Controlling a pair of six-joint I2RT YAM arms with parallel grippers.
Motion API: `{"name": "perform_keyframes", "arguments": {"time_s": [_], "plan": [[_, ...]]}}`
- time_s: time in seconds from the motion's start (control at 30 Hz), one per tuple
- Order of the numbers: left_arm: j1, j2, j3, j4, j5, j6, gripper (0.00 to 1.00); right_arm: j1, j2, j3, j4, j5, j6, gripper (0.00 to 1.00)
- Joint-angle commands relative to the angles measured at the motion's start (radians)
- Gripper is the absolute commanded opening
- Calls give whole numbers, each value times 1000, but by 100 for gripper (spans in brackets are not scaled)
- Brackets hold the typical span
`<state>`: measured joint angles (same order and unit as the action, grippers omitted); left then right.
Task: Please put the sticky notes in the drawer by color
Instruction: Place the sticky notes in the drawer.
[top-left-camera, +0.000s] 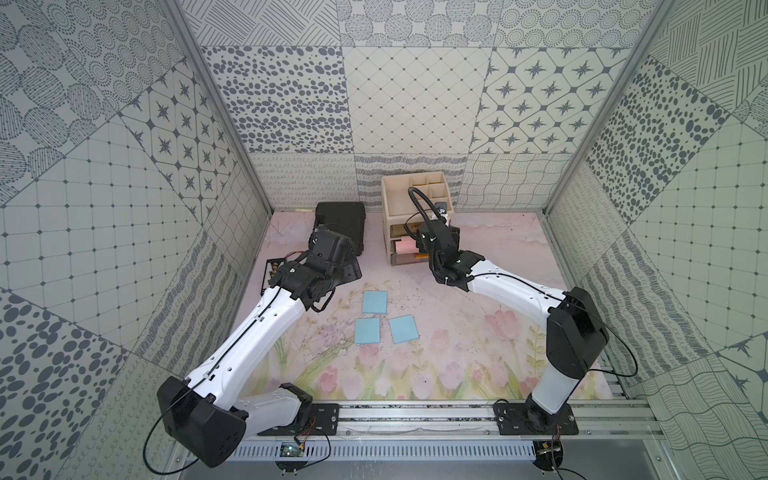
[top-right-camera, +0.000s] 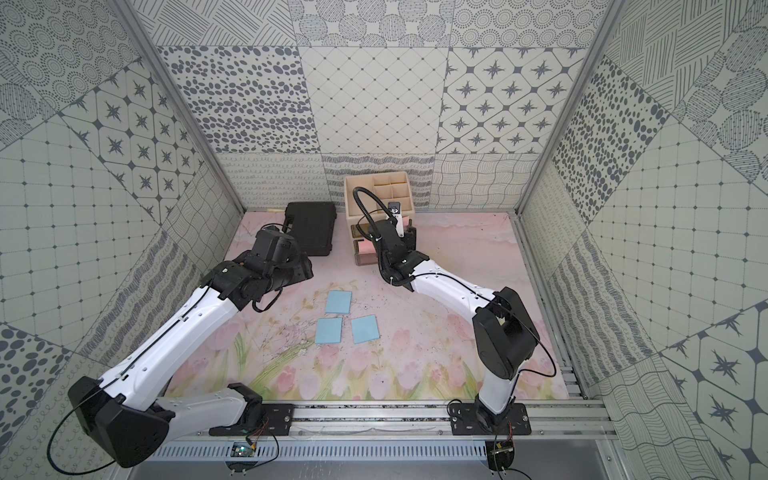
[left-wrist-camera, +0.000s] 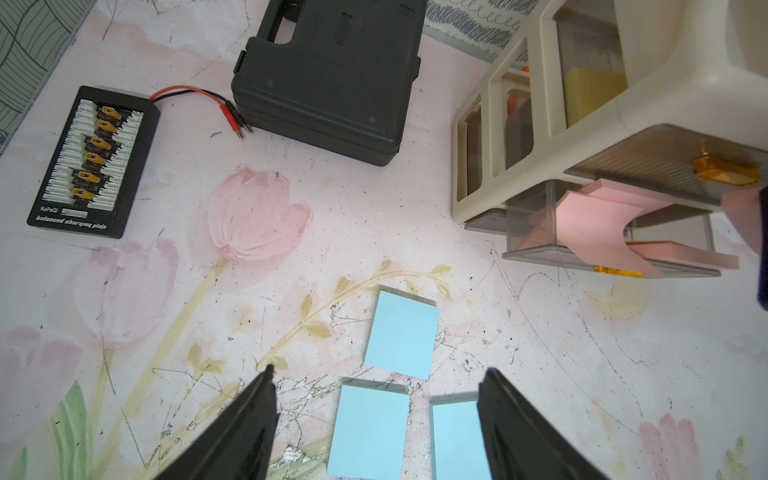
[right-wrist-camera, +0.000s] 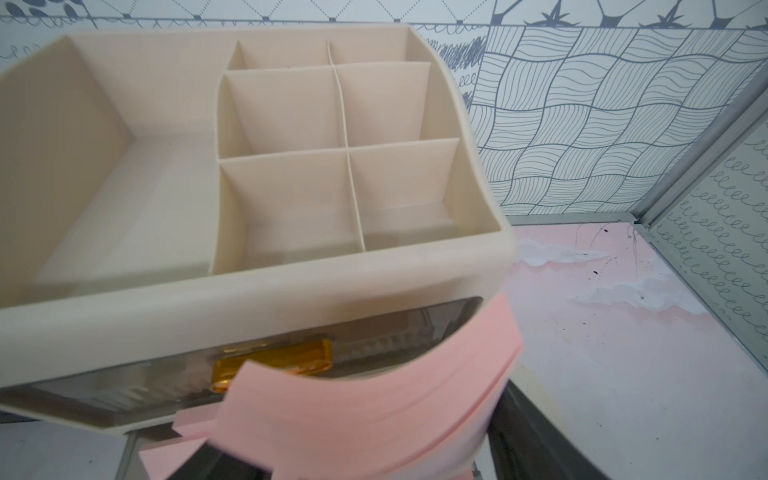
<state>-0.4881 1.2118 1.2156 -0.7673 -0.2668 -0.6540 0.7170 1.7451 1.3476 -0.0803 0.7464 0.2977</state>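
Placing step: the salmon-pink sticky notes (right-wrist-camera: 374, 407) are judged to be on their way into the pulled-out middle tray (left-wrist-camera: 536, 216) of the drawer (right-wrist-camera: 249, 286), which stands at the far edge of the surface (top-left-camera: 478, 332).
Right end effector (right-wrist-camera: 374, 453): it is closed on the pink pad, which is bowed between the jaws; only dark finger parts are seen beneath the paper.
Deciding relation: the open middle tray lies just ahead of and below the right end effector. The bowed pad rises in front of the gold handle (right-wrist-camera: 272, 365) of the closed top tray (left-wrist-camera: 648, 153), so lowering and an inward push are judged necessary before release. Contact between paper and tray front cannot be told.
Pink in the tray: further pink sheets (left-wrist-camera: 681, 257) are seen at the open tray's front lip.
Yellow: a yellow block (left-wrist-camera: 594, 95) is seen through the cabinet's side window, apparently inside the top tray.
Blue sticky notes (top-left-camera: 374, 302): three lie flat on the surface, just beside one another without overlap, well apart from the drawer.
Left end effector (left-wrist-camera: 379, 372): it is spread wide and empty and hovers over the blue trio; this arm is judged the nearer one for them.
Bystanders: a black case (left-wrist-camera: 328, 83) and a charging board (left-wrist-camera: 91, 162) are seen beside the drawer, on the left arm's side.
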Motion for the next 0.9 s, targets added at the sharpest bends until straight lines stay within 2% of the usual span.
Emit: {"name": "perform_keyframes", "arguments": {"time_s": [0.0, 0.37, 0.53, 0.87], "plan": [[3, 4, 12, 31, 24, -15, 79, -9, -39, -53, 86, 1, -52, 77], [-6, 16, 21, 25, 17, -24, 79, -40, -39, -81, 187, -49, -108, 78], [-9, 28, 28, 23, 18, -21, 79, -45, -39, -97, 239, -113, -124, 78], [-12, 41, 32, 23, 14, -22, 79, -53, -2, -100, 269, -166, -131, 80]]}}
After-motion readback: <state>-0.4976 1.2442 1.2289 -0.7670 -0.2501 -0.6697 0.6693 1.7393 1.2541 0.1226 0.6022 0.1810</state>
